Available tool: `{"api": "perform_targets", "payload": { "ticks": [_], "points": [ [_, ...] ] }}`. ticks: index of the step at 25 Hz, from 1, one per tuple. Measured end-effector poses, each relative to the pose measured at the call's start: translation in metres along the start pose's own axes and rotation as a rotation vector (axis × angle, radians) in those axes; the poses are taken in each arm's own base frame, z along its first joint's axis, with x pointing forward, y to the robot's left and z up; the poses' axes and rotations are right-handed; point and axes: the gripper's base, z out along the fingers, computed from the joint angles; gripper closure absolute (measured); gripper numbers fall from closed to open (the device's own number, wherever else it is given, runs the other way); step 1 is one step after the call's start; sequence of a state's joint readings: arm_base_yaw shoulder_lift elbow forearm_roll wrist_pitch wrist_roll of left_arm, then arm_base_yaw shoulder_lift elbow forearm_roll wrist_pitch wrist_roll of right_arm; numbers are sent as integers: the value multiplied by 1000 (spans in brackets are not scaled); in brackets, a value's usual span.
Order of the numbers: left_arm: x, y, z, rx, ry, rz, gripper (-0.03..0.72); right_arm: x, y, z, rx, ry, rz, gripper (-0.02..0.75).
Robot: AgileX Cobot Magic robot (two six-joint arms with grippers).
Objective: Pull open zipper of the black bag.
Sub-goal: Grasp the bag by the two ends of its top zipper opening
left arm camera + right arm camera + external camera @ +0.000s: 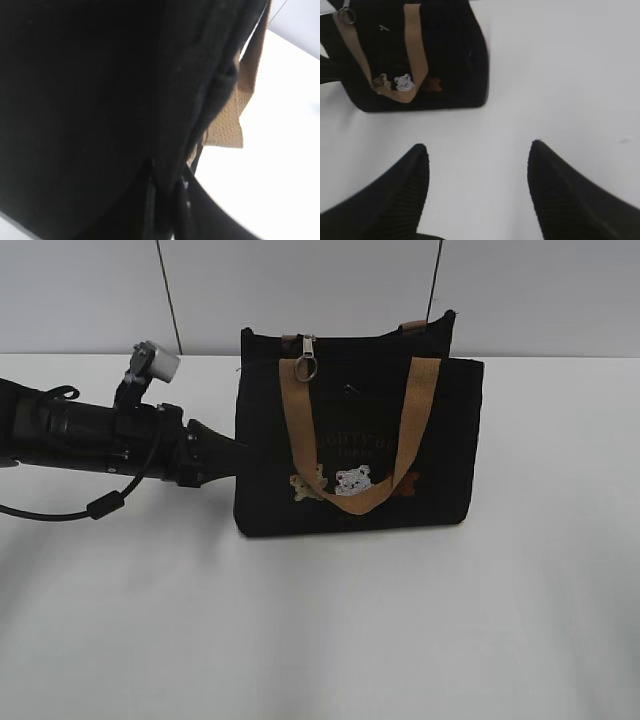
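One black bag point(360, 440) stands upright at the centre of the exterior frame on the white desk point(320, 630), with one tan handle point(300, 420) looped down its front. One zipper point(308, 358) pull with its ring hangs at the bag's upper left. The left hand point(232, 450) is pinched shut on the bag's left edge. The right hand point(477, 165) hovers over bare desk with its two fingers point(400, 195) spread and nothing between them.

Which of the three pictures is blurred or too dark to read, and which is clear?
Exterior view: clear, even light, soft shadow under the black bag. Left wrist view: very close, blurred, nearly all black fabric. Right wrist view: fairly sharp, bag dark, tool slightly soft.
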State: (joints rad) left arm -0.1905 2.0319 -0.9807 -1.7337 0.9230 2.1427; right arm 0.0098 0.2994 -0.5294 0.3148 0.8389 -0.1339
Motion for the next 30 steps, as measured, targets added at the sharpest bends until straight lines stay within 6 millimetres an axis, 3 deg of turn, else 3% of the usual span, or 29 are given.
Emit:
{"api": "perform_targets", "payload": {
  "ticks": [11, 15, 20, 30],
  "points": [
    [0, 0, 0, 0, 0, 0, 655, -54, 11, 101, -347, 164, -216, 267],
    [0, 0, 0, 0, 0, 0, 655, -67, 28, 132, -501, 154, -311, 267],
    [0, 0, 0, -1, 1, 0, 655, -72, 53, 183, -633, 206, -422, 267],
    [0, 0, 0, -2, 2, 0, 655, -69, 89, 276, -679, 240, -547, 267]
  ]
}}
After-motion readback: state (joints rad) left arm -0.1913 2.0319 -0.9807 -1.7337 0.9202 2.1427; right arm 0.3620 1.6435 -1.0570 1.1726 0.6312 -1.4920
